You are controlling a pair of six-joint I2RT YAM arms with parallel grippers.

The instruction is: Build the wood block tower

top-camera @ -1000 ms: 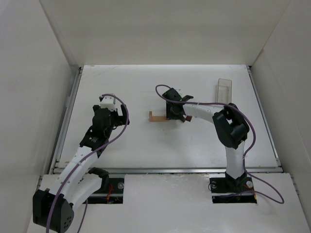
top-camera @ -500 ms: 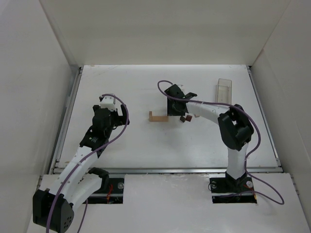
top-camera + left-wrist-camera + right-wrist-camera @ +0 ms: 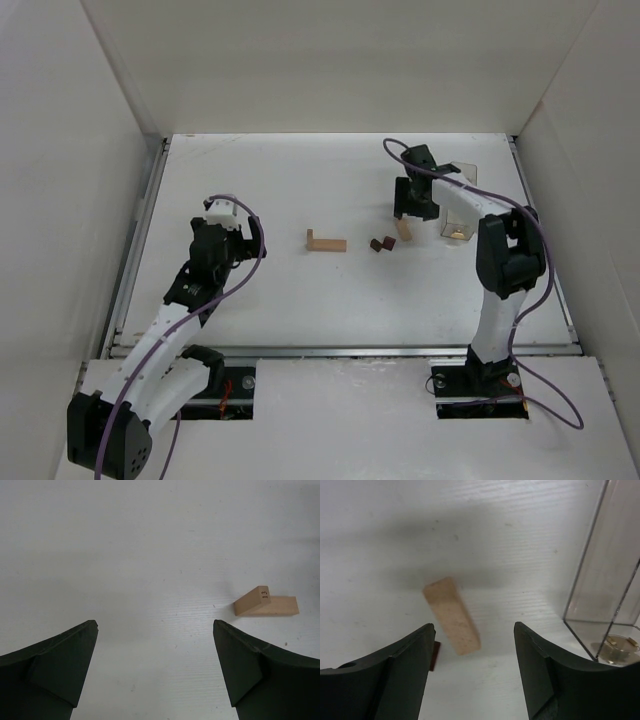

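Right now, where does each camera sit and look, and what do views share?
Top external: above, behind the bases, looking down; table, left arm, right arm.
Left wrist: faces the tan L-shaped pair; open left gripper shows.
Right wrist: faces tan block beside clear box; open right gripper shows.
Shared: top view shows these blocks too.

right gripper [image 3: 404,212]: gone from centre to beside the clear box [image 3: 461,205], jaws wider
tan bar [image 3: 452,615]: now lies loose below it
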